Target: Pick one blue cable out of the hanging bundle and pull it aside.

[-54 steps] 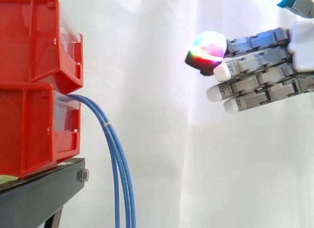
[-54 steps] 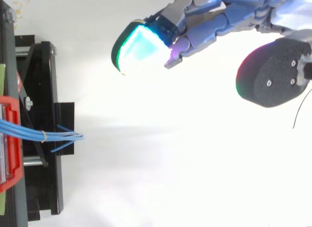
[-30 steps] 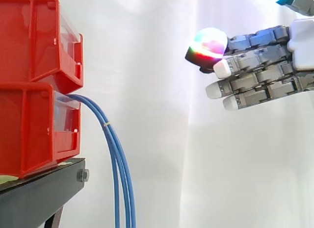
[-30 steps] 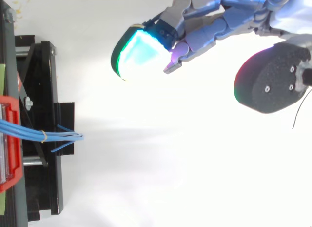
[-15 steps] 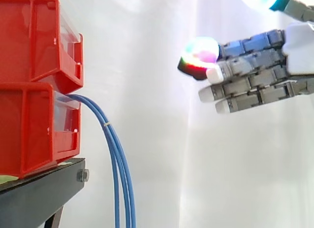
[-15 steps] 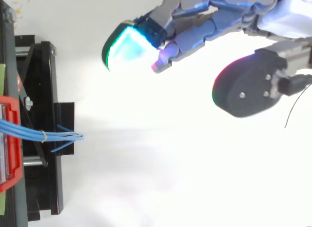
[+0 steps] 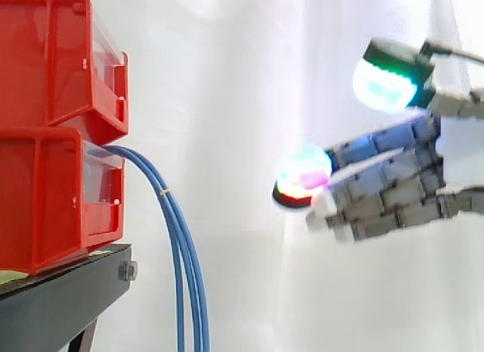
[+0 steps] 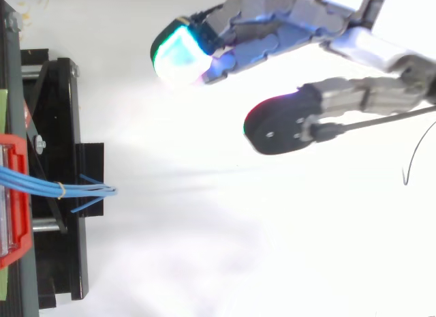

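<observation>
Side view: 2 red bins (image 7: 53,125) are stacked on the black stand (image 7: 60,299). The blue cable bundle (image 7: 183,269) leaves the lower bin's front, arcs over and hangs free in front of the stand, so it looks reachable from the side. A pale tie (image 7: 164,191) binds the strands near the top, so I'd guess they split more easily lower down. The hand (image 7: 401,189) is at right, well apart from the bundle. Its fingers are straight and point at the bins, with the thumb raised clear above them. It's open and holds nothing, which looks like a pre-shape for a pinch.

Top view: the bundle (image 8: 68,189) pokes out past the stand's edge. The hand (image 8: 286,24) sits off to 1 side of the cable line and isn't lined up with it yet. No legible labels or writing in either view.
</observation>
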### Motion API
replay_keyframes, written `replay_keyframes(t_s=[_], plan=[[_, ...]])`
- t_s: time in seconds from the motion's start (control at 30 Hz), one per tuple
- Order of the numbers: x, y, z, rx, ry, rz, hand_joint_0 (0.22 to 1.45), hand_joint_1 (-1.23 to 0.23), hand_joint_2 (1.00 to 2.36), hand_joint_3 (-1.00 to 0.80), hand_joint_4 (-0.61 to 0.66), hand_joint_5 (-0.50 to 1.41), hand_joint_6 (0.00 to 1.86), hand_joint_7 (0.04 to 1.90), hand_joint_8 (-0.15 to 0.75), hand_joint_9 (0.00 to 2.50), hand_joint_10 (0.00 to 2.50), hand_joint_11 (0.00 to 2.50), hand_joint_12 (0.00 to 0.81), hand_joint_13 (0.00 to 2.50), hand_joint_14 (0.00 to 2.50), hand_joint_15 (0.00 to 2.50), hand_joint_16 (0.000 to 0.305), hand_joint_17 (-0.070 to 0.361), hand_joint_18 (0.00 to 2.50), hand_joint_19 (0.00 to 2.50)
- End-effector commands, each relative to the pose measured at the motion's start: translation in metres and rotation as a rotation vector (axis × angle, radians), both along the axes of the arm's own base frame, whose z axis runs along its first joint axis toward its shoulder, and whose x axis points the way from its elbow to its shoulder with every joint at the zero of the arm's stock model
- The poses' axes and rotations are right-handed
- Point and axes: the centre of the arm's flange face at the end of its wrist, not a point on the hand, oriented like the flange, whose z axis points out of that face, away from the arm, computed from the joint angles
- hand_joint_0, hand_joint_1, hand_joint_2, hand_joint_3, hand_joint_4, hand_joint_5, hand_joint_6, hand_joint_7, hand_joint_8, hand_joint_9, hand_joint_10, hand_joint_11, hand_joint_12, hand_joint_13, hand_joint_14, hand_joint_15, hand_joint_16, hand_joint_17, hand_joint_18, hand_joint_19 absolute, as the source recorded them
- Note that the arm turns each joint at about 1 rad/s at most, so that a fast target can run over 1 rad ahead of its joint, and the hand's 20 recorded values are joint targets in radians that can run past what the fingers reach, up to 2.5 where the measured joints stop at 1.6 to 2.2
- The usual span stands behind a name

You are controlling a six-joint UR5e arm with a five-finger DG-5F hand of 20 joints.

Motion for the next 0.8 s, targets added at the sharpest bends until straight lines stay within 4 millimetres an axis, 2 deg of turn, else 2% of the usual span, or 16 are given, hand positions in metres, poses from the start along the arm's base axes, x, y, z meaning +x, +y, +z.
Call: replay_keyframes(t_s=[0.0, 0.13, 0.17, 0.37, 0.6, 0.77], plan=[[0.013, 0.008, -0.043, 0.023, 0.012, 0.008, 0.55, -0.55, 1.00, -0.48, 0.32, -0.16, 0.50, 0.77, 0.318, 0.62, 0.00, 0.07, 0.348, 0.43, 0.01, 0.14, 0.042, 0.096, 0.24, 0.24], [0.027, 0.016, -0.069, 0.014, -0.031, 0.013, 0.55, -0.55, 1.00, -0.49, 0.32, -0.15, 0.50, 0.79, 0.316, 0.62, 0.00, 0.08, 0.347, 0.42, 0.00, 0.14, 0.043, 0.097, 0.25, 0.24], [0.036, 0.019, -0.080, 0.021, -0.048, 0.014, 0.55, -0.56, 1.00, -0.49, 0.32, -0.15, 0.50, 0.79, 0.317, 0.62, 0.00, 0.08, 0.348, 0.42, 0.00, 0.14, 0.043, 0.097, 0.25, 0.25], [0.072, 0.025, -0.109, 0.069, -0.041, 0.024, 0.55, -0.56, 1.00, -0.49, 0.32, -0.14, 0.50, 0.80, 0.316, 0.62, 0.00, 0.08, 0.348, 0.42, 0.00, 0.14, 0.044, 0.098, 0.26, 0.26], [0.101, 0.031, -0.125, 0.076, -0.043, 0.045, 0.55, -0.56, 1.00, -0.49, 0.33, -0.14, 0.50, 0.82, 0.315, 0.62, 0.00, 0.08, 0.350, 0.42, 0.01, 0.14, 0.044, 0.099, 0.27, 0.27], [0.117, 0.044, -0.122, 0.075, -0.072, 0.073, 0.55, -0.56, 1.00, -0.49, 0.35, -0.12, 0.50, 0.86, 0.314, 0.63, 0.00, 0.09, 0.349, 0.42, 0.01, 0.14, 0.044, 0.099, 0.28, 0.29]])
